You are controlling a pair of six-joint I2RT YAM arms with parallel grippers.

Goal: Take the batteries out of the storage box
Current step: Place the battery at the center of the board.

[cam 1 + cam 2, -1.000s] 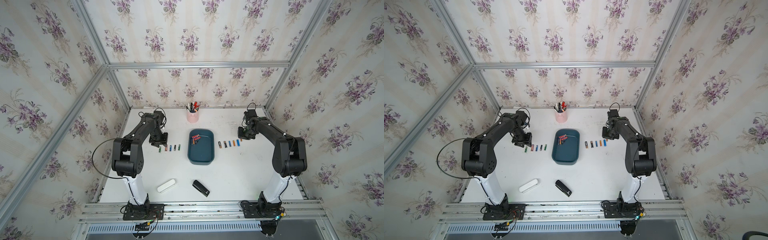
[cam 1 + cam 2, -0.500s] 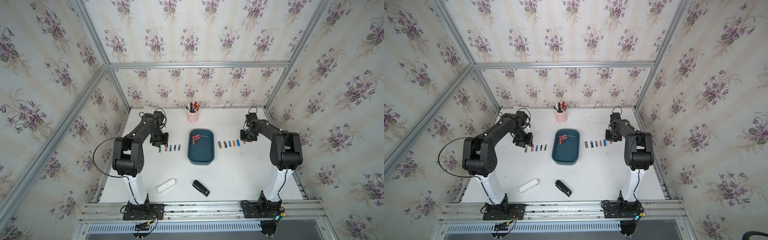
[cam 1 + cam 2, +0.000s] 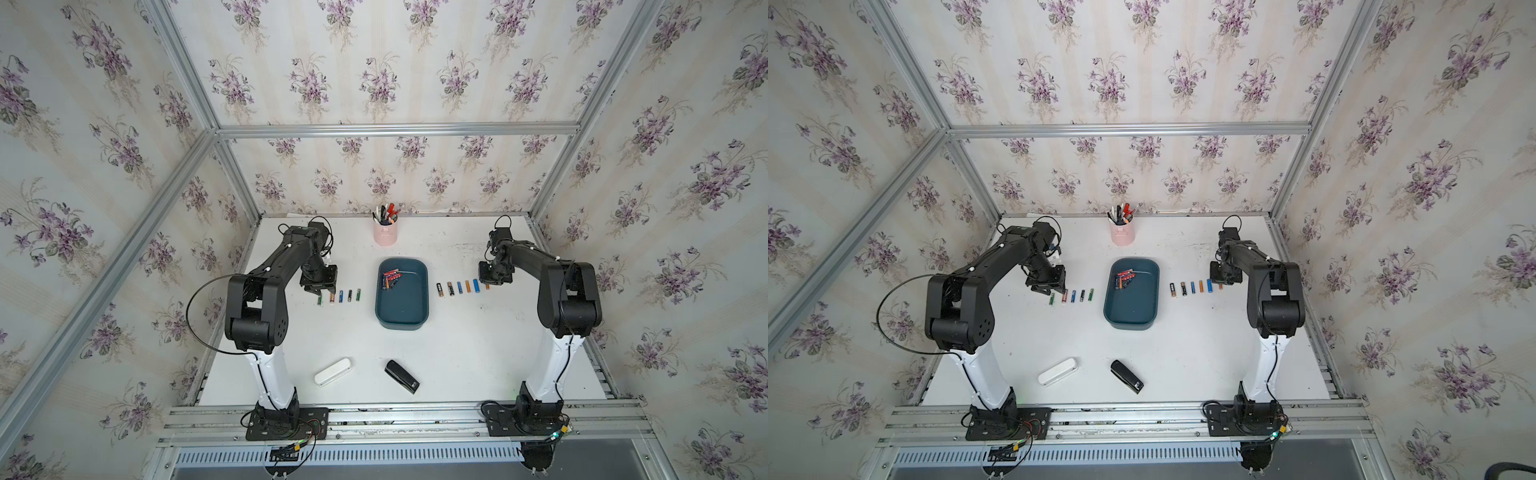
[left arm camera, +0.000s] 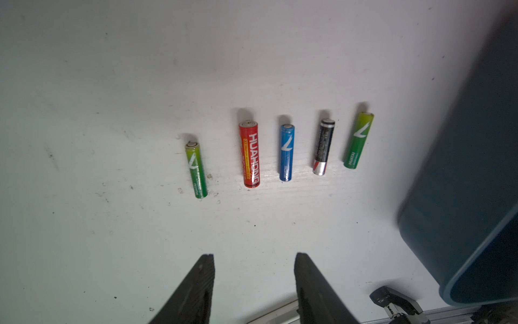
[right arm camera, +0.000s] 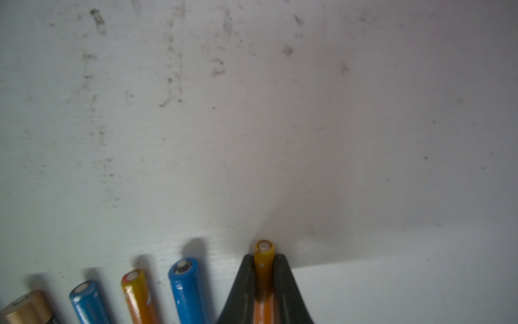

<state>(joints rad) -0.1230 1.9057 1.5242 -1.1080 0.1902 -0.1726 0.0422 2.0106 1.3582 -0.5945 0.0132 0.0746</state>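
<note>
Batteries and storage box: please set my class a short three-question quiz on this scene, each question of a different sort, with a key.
1. True or false: the storage box is already empty.
2. What does the right hand grip? A) a pen B) an orange battery C) nothing
3. In the left wrist view, how many cells make up the row of batteries on the table in front of the open left hand?

Key
1. False: loose batteries lie inside, at its far end.
2. B
3. Five: green, red, blue, black, green.
</note>
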